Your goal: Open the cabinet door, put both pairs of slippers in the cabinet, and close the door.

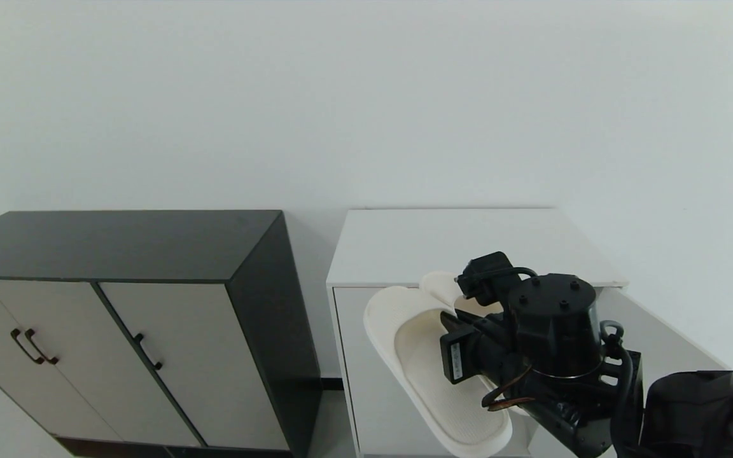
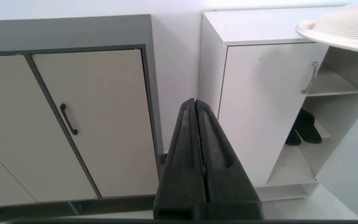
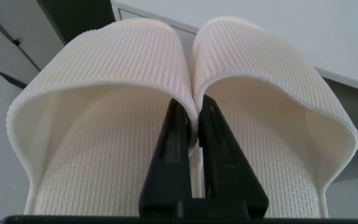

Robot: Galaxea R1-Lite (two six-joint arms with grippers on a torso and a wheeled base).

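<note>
White plain wall (image 1: 366,95): stands behind both cabinets and takes up the upper part of my head view.
Black-framed cabinet with pale beige doors (image 1: 118,242): on my left, against the wall. Its doors are shut, and each has a dark curved handle (image 1: 148,351).
White box-shaped cabinet (image 1: 468,245): on my right, just beside the black-framed one, with a narrow gap between them. From my left wrist I see one white door (image 2: 263,106) shut, with a slim metal handle (image 2: 314,76) at its edge. The half beside that door stands open and shows white shelves (image 2: 331,84).
Pair of cream ribbed foam slippers (image 1: 430,375): held in the air in front of the white cabinet, near the level of its top edge. They sit side by side with their inner edges pressed together, and they are not yet inside the cabinet.
Pair of black slip-on shoes (image 2: 306,127): lying inside the open half of the white cabinet, on the lower shelf, beneath the upper one.
My right gripper (image 3: 193,118): clamped on the cream slippers. One finger reaches under each strap, and the two touching inner walls are pinched between them.
My left gripper (image 2: 196,106): fingers pressed flat together with nothing between them. It hangs in the air facing the gap between the two cabinets, well apart from both.
</note>
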